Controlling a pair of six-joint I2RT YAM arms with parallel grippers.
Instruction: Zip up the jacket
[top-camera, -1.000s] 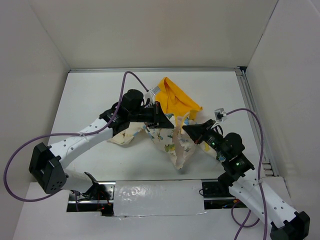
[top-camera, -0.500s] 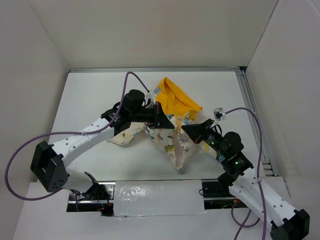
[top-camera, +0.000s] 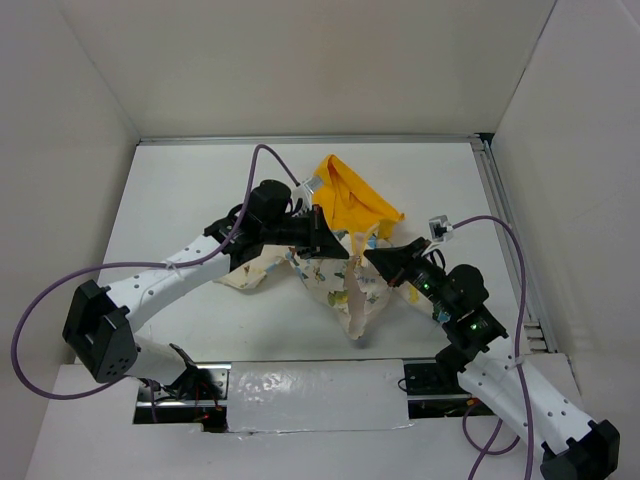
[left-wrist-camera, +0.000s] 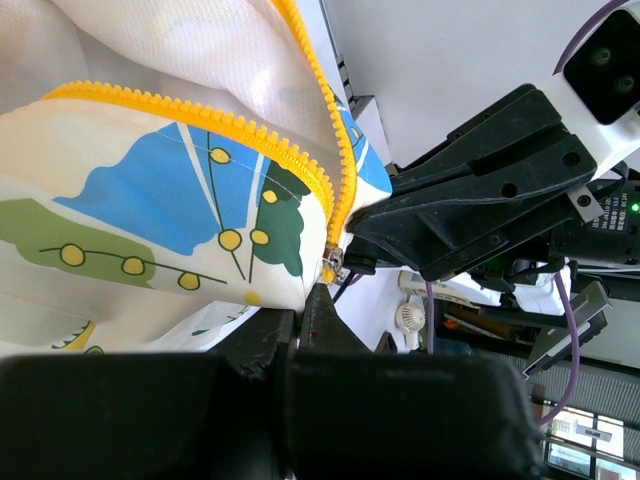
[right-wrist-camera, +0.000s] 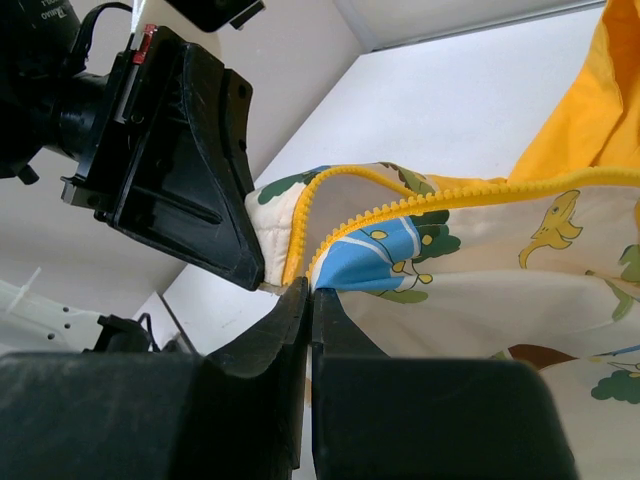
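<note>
Left gripper on jacket, hood rearward

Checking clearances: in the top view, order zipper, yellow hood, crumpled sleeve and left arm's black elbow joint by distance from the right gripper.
1. zipper: at the fingertips of the right gripper.
2. yellow hood: just behind, toward the back wall.
3. crumpled sleeve: off to the left.
4. left arm's black elbow joint: far left.

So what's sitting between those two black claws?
The bottom of the yellow zipper on the jacket; the left claw and right claw both pinch fabric there. The left wrist view shows it best.
</note>
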